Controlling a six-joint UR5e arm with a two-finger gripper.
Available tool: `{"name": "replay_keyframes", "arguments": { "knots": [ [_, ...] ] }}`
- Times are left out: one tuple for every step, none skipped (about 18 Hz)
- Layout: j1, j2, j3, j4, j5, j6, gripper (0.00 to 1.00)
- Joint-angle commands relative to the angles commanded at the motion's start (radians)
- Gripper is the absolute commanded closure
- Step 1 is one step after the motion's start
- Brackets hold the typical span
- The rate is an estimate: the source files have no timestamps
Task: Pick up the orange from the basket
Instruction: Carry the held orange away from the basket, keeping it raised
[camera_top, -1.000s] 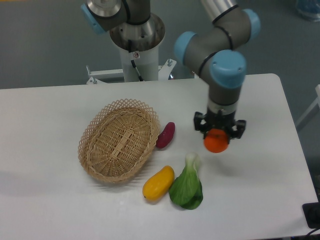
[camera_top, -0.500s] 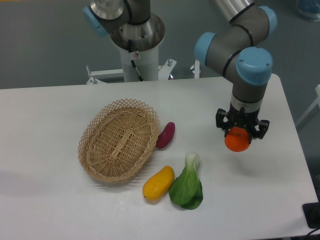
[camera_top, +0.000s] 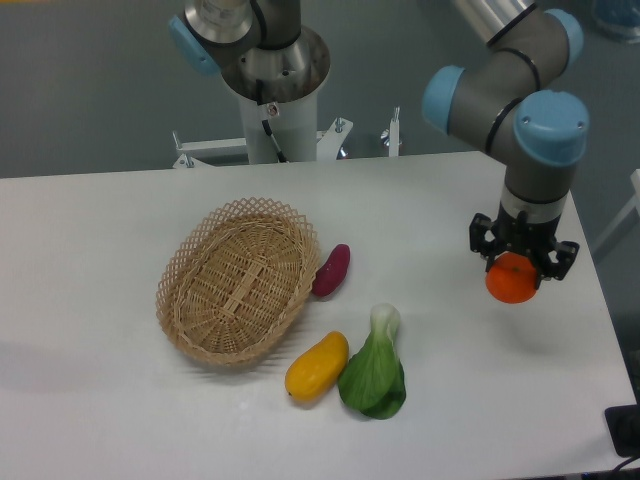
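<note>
The orange (camera_top: 512, 281) is a small round bright-orange fruit held in my gripper (camera_top: 518, 268), above the right part of the white table. The gripper is shut on it, black fingers on either side. The woven wicker basket (camera_top: 240, 280) sits left of centre on the table and holds nothing. The gripper is far to the right of the basket.
A purple sweet potato (camera_top: 331, 270) lies against the basket's right rim. A yellow mango-like fruit (camera_top: 316, 366) and a green bok choy (camera_top: 375, 370) lie in front. The arm's base column (camera_top: 270, 90) stands behind the table. The table's right edge is close to the gripper.
My gripper has carried the orange steadily to the right, away from the basket, from above the table's middle towards its right edge. Nothing else moved.
</note>
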Motion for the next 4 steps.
{"name": "replay_keyframes", "arguments": {
  "knots": [
    [0.000, 0.000, 0.000, 0.000, 0.009, 0.003, 0.41],
    [0.000, 0.000, -0.002, 0.000, 0.009, 0.005, 0.41],
    [-0.002, 0.000, -0.003, 0.002, 0.009, 0.003, 0.41],
    [-0.003, 0.000, -0.008, 0.005, 0.011, 0.003, 0.41]
  ]
}}
